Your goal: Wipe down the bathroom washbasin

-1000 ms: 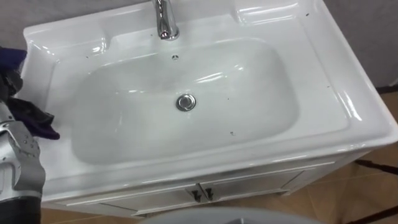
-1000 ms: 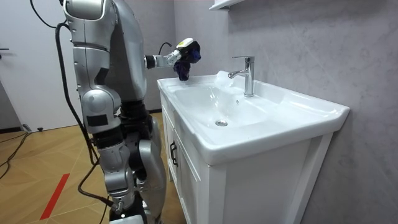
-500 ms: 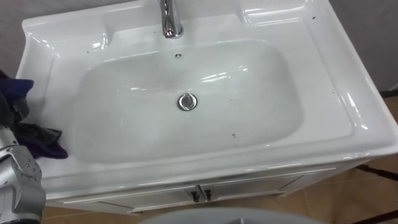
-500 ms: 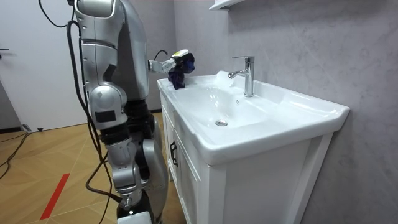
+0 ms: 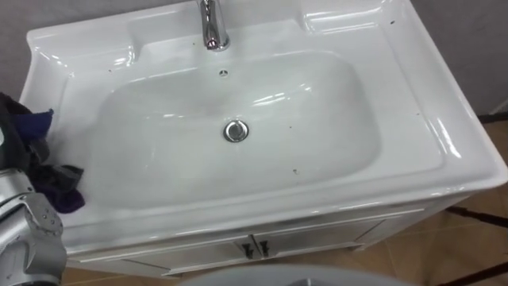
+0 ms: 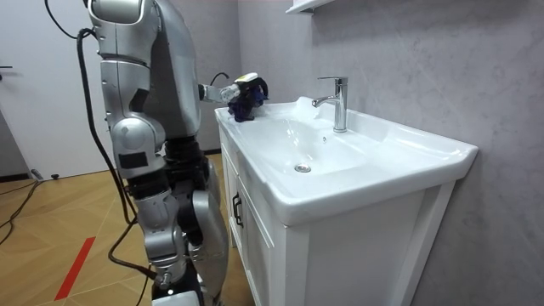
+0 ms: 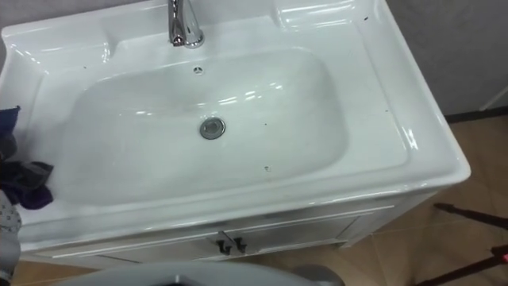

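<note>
Left eye view: near left, left hand (image 5: pixel 9 143) lowered since a second ago, fingers bunched round dark cloth (image 5: pixel 54 184), now apparently resting on basin (image 5: pixel 444 151) rim. Beyond, drain (image 5: pixel 236 131) and far tap (image 5: pixel 211 28) untouched. Wiping likely about to start.

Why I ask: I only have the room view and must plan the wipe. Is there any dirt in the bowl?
Observer: Yes. The eye views show small dark specks in the bowl of the basin, to the right of the drain.
Operator: Anything on the flat rim?
Observer: A few more dot the right rim and the back right corner.
Operator: Is the cloth in the bowl yet?
Observer: No. The dark cloth, held in the fingers of the left hand, sits over the left rim, outside the bowl.
</note>
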